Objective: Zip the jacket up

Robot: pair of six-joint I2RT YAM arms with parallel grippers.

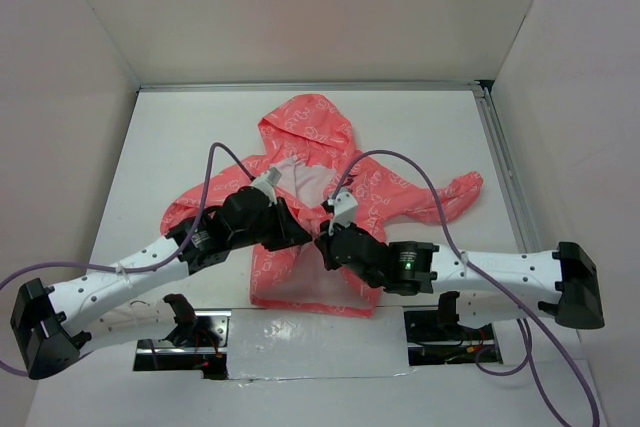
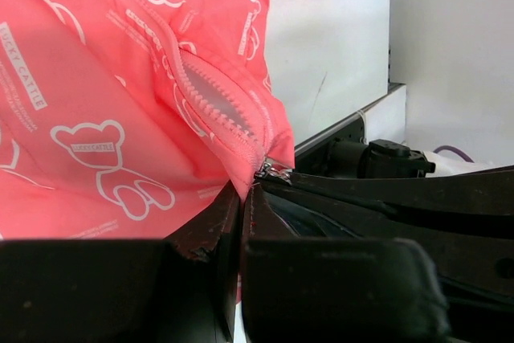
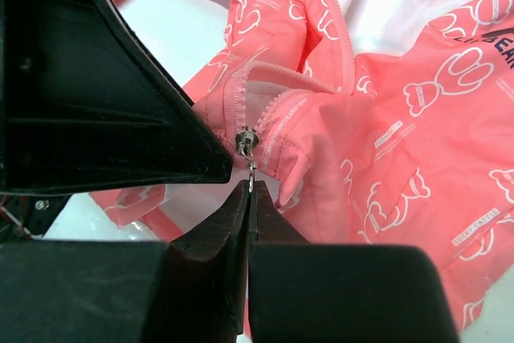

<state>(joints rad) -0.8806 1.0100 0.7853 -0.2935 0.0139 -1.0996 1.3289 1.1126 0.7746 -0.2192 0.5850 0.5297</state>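
Observation:
The coral-pink jacket lies on the white table, hood far, front open with pale lining showing. My left gripper is shut on the jacket's fabric just below the zipper slider; the zipper teeth above it stand apart. My right gripper meets it from the right and is shut on the slider's metal pull tab, with the slider right above its tips. My left gripper's finger shows black in the right wrist view.
White walls enclose the table on three sides. A metal rail runs along the right edge. Purple cables arch over both arms. Two openings with electronics sit at the near edge. The right sleeve stretches to the right.

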